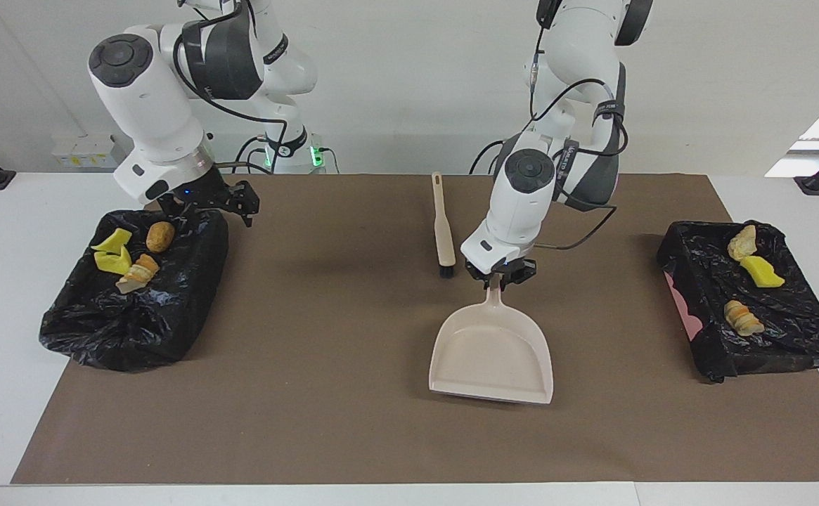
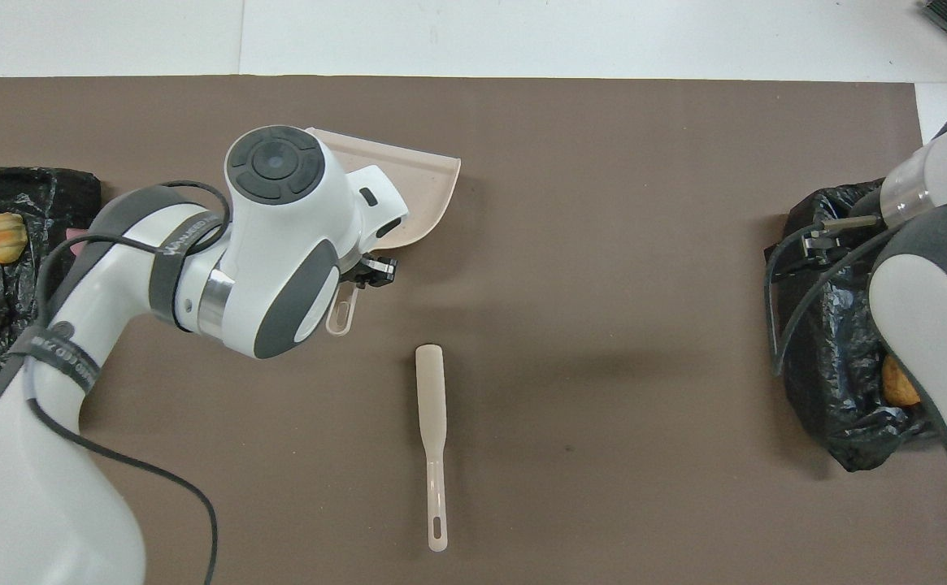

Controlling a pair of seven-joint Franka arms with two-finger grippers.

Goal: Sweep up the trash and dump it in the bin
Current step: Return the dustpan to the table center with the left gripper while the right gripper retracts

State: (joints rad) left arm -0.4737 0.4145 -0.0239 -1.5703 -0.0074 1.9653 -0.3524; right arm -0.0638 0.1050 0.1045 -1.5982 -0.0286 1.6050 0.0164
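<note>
Four lumps of trash [image 1: 130,256], yellow sponge and golden-brown crust, are seen in the black bag-lined bin [image 1: 128,309] under the wide-spread right tool [image 1: 237,204]; three lie in the second bin [image 1: 757,330]. Between the bins, farther from the robots than the brush [image 1: 441,228], the dustpan [image 1: 491,355] is gripped at its handle by the left tool [image 1: 500,275].

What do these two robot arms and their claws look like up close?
Both arms are glossy white, rounded segments with dark grey joint bands and round black caps. The left arm's band carries small white lettering. Loose black cables loop along each arm. Green lights glow at the bases. The left gripper and right gripper are small black two-fingered claws.
</note>
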